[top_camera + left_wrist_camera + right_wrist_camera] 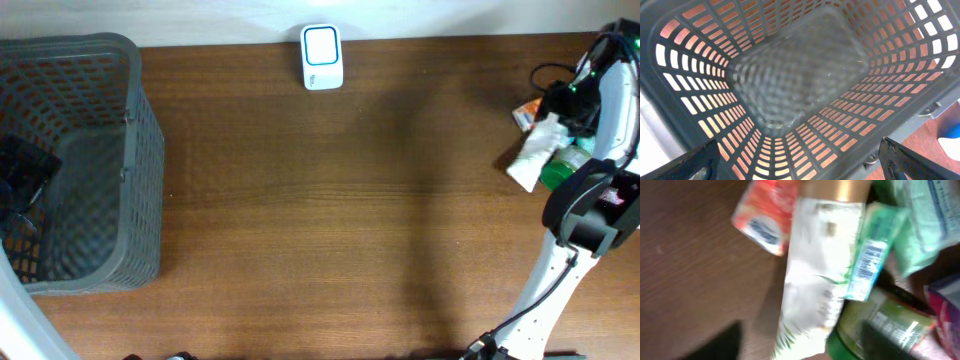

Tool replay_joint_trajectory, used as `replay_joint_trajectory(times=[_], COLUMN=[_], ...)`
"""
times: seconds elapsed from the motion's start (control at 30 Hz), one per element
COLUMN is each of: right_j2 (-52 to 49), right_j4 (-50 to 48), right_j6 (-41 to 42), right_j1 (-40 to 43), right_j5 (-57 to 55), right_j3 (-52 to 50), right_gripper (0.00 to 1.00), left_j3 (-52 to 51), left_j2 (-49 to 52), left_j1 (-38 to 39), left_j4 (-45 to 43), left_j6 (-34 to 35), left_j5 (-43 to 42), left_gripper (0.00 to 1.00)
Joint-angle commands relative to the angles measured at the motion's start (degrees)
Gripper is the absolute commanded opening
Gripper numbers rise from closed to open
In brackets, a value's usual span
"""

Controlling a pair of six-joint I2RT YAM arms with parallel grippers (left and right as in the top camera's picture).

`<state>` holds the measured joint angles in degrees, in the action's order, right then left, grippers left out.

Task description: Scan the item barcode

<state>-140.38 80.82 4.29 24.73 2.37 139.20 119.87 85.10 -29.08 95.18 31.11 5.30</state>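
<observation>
Overhead: the left gripper (22, 178) hangs above the single grey basket (120, 150) at the left. The right arm (592, 205) bends over a pile of items (535, 150) at the far right. One white scanner (322, 57) stands at the far edge.

Left wrist: the jaws are wide apart above the basket's bare mesh floor.

Right wrist, blurred: one white tube (815, 280), one orange packet (765, 217), one barcoded green pack (867, 265) and one green bottle (875, 330). The jaws are opening.

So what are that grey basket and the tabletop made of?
Basket: looks like moulded grey plastic, matte, judging by its even slotted lattice. Table: brown wood or wood-look laminate, slight sheen; grain lines show, but solid or veneer I cannot tell.
</observation>
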Motion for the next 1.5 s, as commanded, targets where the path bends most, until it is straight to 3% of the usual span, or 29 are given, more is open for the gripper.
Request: replay_joint_trajectory(times=[0.0, 0.2, 0.33, 0.47, 0.57, 0.7, 0.77, 0.87, 1.13, 1.3, 1.47], right_j2=[1.4, 14.93, 28.39, 41.75, 53.81, 78.25, 86.09, 92.54, 93.37, 94.27, 110.64], right_j4=[0.96, 8.15, 16.52, 16.41, 14.43, 6.97, 10.25, 16.41, 16.28, 3.48, -26.6], right_j6=[-0.83, -0.92, -3.76, -3.67, -3.67, -3.54, 2.47, 4.15, 3.48, 3.45, 2.54], right_j1=[0.37, 0.35, -1.86, -10.64, -17.57, -19.96, -19.96, -19.96, -19.96, -19.85, -22.91], right_j5=[0.94, 17.64, 17.59, 16.46, 13.38, 13.53, 13.7, 13.62, 9.16, 9.66, 12.17], right_j3=[-0.33, -0.35, -0.66, -6.6, -16.9, -42.62, -50.34, -55.04, -55.04, -61.81, -94.33], right_gripper=[0.96, 0.99, 0.99, 0.99, 0.99, 0.99, 0.99, 0.99, 0.99, 0.99, 0.99], left_j3=[0.11, 0.11, 0.11, 0.11, 0.11, 0.11, 0.11, 0.11, 0.11, 0.11, 0.11], left_j2=[0.2, 0.17, 0.2, 0.2, 0.2, 0.2, 0.2, 0.2, 0.2, 0.2, 0.2], left_j1=[-0.33, -0.33, -0.33, -0.33, -0.33, -0.33, -0.33, -0.33, -0.33, -0.33, -0.33], left_j4=[0.11, 0.09, 0.09, 0.09, 0.09, 0.09, 0.09, 0.09, 0.09, 0.09, 0.09], left_j6=[0.15, 0.15, 0.15, 0.15, 0.15, 0.13, 0.15, 0.15, 0.13, 0.15, 0.15], left_j5=[0.02, 0.02, 0.04, 0.02, 0.02, 0.02, 0.02, 0.02, 0.02, 0.02, 0.02], left_gripper=[0.99, 0.99, 0.99, 0.99, 0.99, 0.99, 0.99, 0.99, 0.99, 0.99, 0.99])
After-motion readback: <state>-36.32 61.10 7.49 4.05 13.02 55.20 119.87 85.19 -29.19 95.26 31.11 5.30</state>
